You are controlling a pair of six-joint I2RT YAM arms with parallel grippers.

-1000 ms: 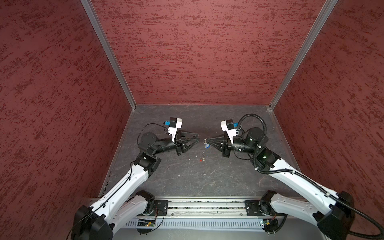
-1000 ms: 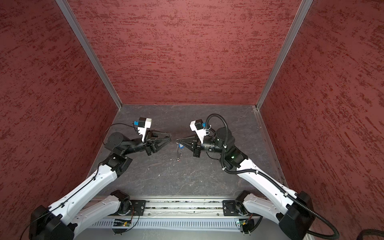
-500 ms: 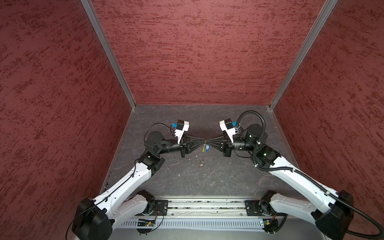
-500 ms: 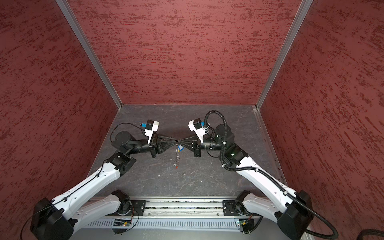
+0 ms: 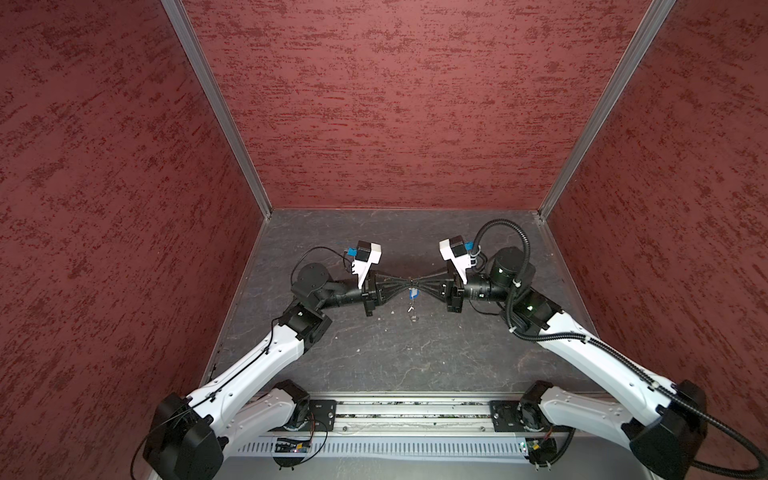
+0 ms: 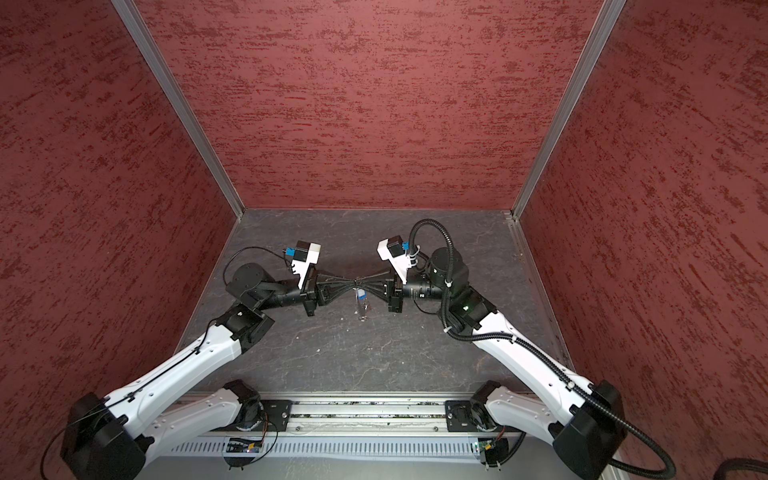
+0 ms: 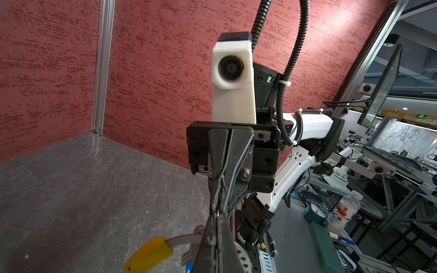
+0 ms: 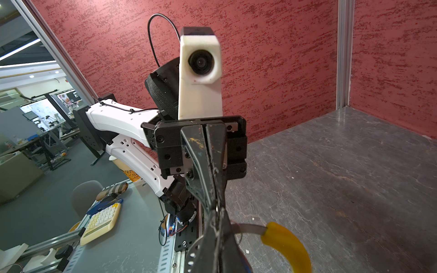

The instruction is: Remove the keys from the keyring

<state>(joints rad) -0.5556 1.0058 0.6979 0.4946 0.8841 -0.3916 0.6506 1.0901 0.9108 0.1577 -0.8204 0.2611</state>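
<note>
In both top views my two grippers meet tip to tip above the middle of the floor, the left gripper point(image 5: 405, 283) and the right gripper point(image 5: 417, 284). Each is shut on the keyring. The keyring shows in the wrist views as a silvery band point(image 7: 184, 239) running into a curved yellow segment point(image 7: 149, 255), and likewise the band point(image 8: 248, 228) and yellow segment point(image 8: 287, 245). The keys hang under the tips: a blue tag point(image 5: 413, 294) with a silvery key point(image 5: 411, 308) below it. Beside my left gripper point(image 7: 215, 227) a key point(image 7: 189, 256) shows. My right gripper point(image 8: 218, 224) hides the rest.
Red textured walls point(image 5: 395, 104) close off the dark grey floor point(image 5: 395, 357) on three sides. The arms' base rail point(image 5: 411, 411) runs along the front edge. Outside the cell, a desk carries a calculator point(image 8: 101, 223) and a bottle point(image 7: 344, 210).
My left gripper has swung right to the keyring, met the right gripper's tips and shut. The right arm has hardly moved. The keys still hang below.
</note>
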